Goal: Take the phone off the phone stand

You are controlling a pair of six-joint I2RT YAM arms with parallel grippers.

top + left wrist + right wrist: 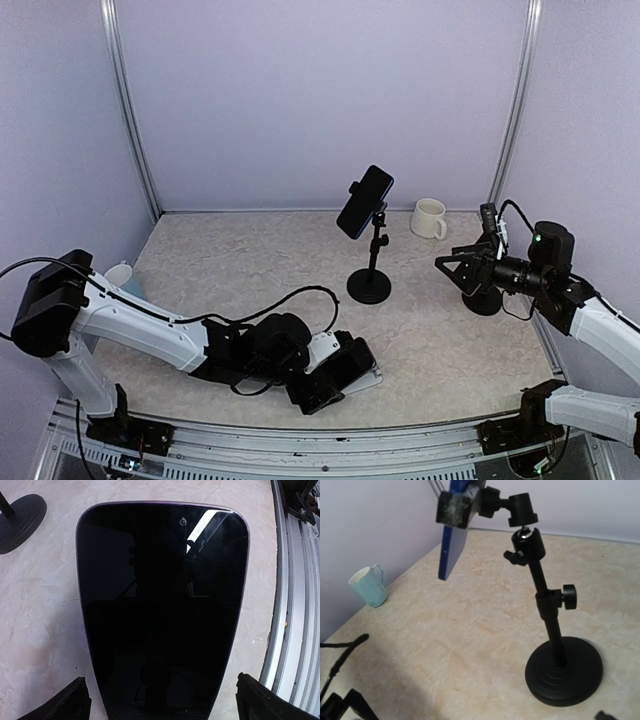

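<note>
- One phone (364, 201) sits in the clamp (457, 505) at the top of a tall stand (372, 262), tilted, its upper end leaning to the right in the top view. It is well above the table (250, 270), and neither gripper touches it.
- The right gripper (450, 272) is off to the stand's right, pointed toward it and well apart from it. Its jaws are spread and empty; its wrist view shows the stand and the clamped phone, with the fingertips in the bottom corners.
- The left gripper (170, 702) is low at the near edge of the table, fingers parted either side of a second phone (162, 605) that rests tilted on a low silver stand, screen up. A gap shows on both sides, so the grip looks open (likely the phone the task names, I judge, since it is on a stand and the left gripper is at it).
- Step in hand, as I read it: the approach. The removal itself is not yet done.
- The next move calls for the left gripper to close on the phone between its fingers and lift it off its silver stand. The silver stand is unheld, so a sideways pull could tip it.
- A white mug (429, 218) stands behind the tall stand and a teal mug (369, 586) at the far left, both out of the way.
</note>
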